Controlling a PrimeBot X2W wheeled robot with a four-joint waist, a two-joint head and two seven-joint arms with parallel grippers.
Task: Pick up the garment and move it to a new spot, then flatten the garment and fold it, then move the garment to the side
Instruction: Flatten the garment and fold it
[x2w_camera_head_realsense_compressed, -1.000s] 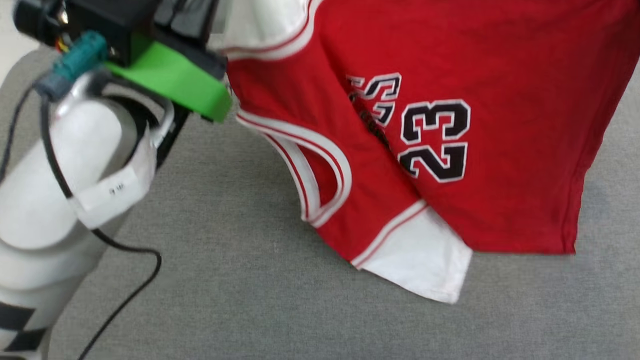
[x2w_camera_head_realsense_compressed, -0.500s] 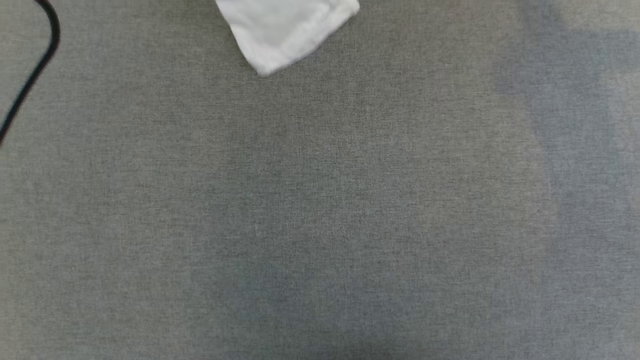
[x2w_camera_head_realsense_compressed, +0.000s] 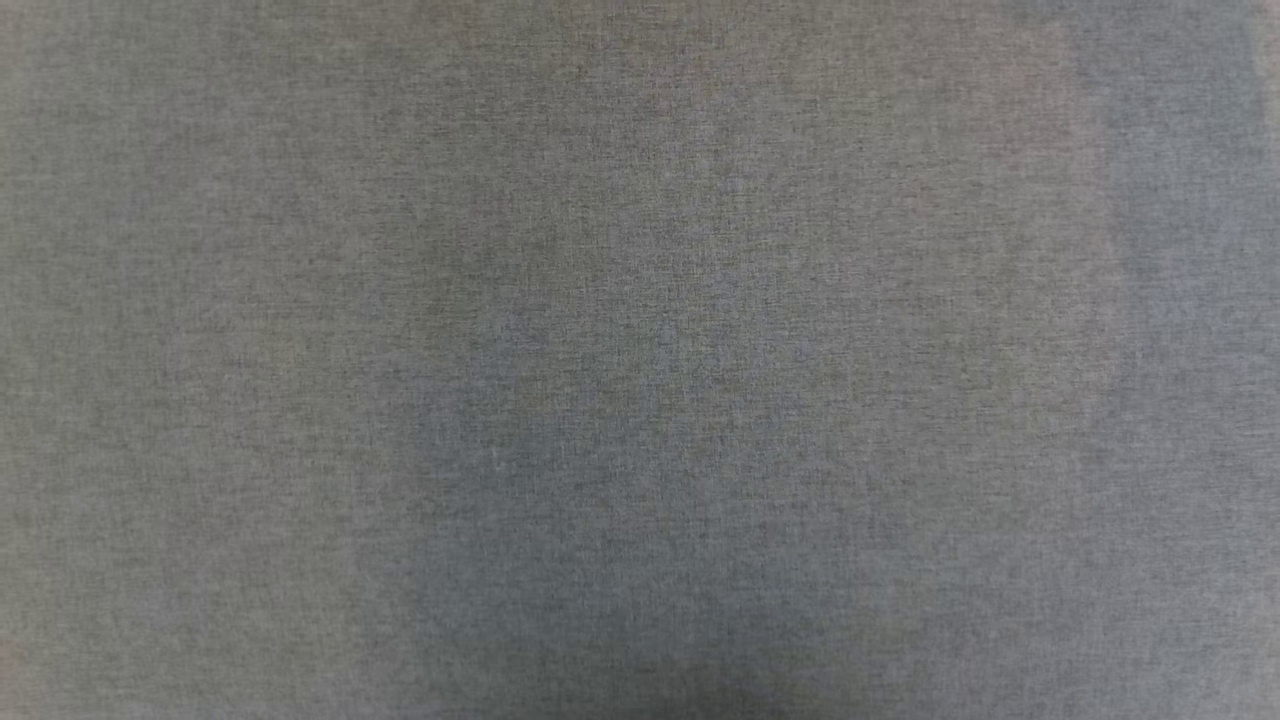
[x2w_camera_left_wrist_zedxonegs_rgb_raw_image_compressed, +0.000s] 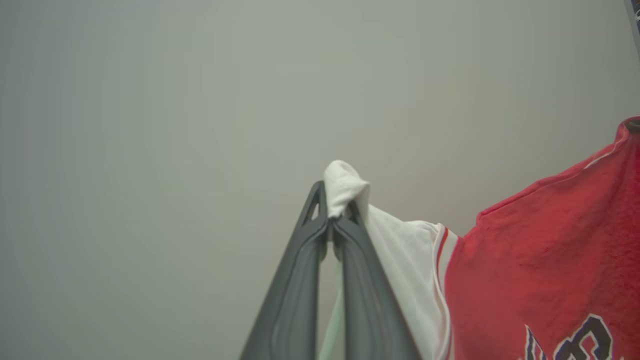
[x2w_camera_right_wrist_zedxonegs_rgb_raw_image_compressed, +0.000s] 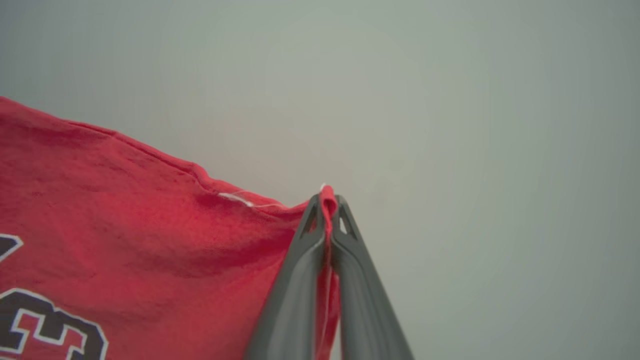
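The garment (x2w_camera_left_wrist_zedxonegs_rgb_raw_image_compressed: 540, 260) is a red sports shirt with a white sleeve, striped trim and black white-outlined numerals. In the left wrist view my left gripper (x2w_camera_left_wrist_zedxonegs_rgb_raw_image_compressed: 331, 220) is shut on the white sleeve, whose tip bunches above the fingertips. The red body hangs off to the right of that view. In the right wrist view my right gripper (x2w_camera_right_wrist_zedxonegs_rgb_raw_image_compressed: 327, 210) is shut on a red edge of the garment (x2w_camera_right_wrist_zedxonegs_rgb_raw_image_compressed: 125, 220), which spreads away to the left with part of a numeral at the lower left. Both grippers hold the shirt up against a plain pale background.
The head view looks down on a bare grey fabric-textured surface (x2w_camera_head_realsense_compressed: 640, 360) with a soft darker shadow across its lower middle. A pale plain wall (x2w_camera_left_wrist_zedxonegs_rgb_raw_image_compressed: 150, 125) lies behind the left gripper.
The head camera has swung away: a second ago it showed the red garment and my left arm, half a second ago just a white sleeve corner and a cable, now bare grey surface.
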